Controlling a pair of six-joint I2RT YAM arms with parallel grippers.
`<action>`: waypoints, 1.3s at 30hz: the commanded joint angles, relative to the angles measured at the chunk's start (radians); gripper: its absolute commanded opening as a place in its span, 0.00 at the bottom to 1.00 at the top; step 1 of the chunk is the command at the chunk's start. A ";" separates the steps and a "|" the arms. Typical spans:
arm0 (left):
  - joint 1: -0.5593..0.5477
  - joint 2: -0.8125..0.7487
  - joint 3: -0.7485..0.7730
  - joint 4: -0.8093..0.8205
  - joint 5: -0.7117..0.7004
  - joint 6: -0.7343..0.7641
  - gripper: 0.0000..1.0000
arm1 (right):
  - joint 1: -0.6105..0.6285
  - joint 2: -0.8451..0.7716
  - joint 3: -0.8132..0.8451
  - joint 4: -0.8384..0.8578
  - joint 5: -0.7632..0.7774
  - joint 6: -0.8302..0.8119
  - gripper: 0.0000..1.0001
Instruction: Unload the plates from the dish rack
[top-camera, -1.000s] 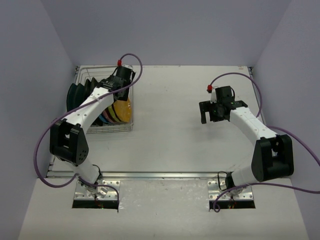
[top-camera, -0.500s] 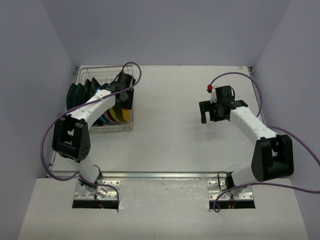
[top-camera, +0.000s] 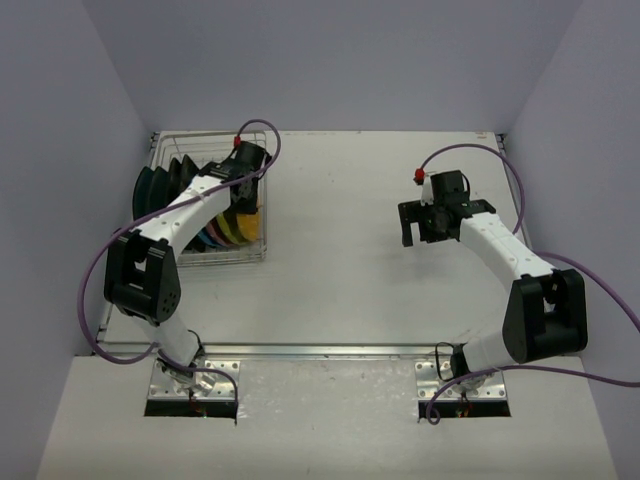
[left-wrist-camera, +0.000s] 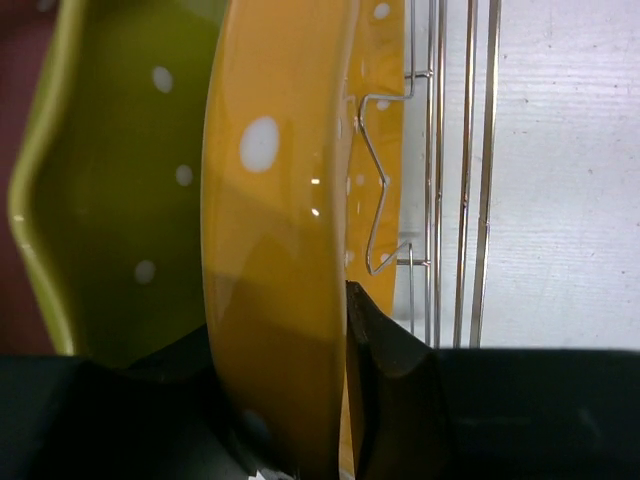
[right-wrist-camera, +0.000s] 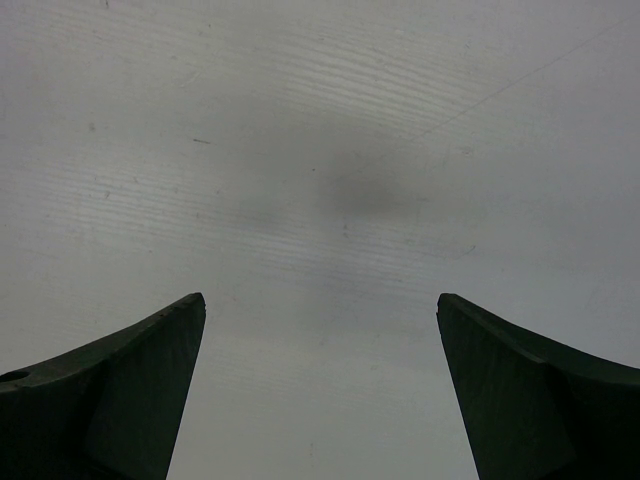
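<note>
White table: left jaws, now lower in dish rack, clamp orange plate; right jaws unmoved, spread.

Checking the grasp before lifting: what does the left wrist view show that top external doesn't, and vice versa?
Left wrist only: the left gripper clamped on both faces of the orange plate, the yellow-green plate beside it. Top external only: the open right gripper over the table, dark plates at the dish rack's left end. Both: the orange plate standing in the rack.
</note>
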 joint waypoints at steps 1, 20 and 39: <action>-0.011 -0.080 0.123 0.047 -0.258 0.145 0.00 | 0.003 0.004 0.046 0.014 -0.031 0.012 0.99; -0.138 -0.172 0.202 0.119 -0.460 0.327 0.00 | 0.003 -0.045 0.065 0.024 -0.187 0.022 0.99; -0.130 -0.304 0.095 0.117 1.046 0.056 0.00 | 0.003 -0.139 0.093 0.341 -0.841 0.346 0.99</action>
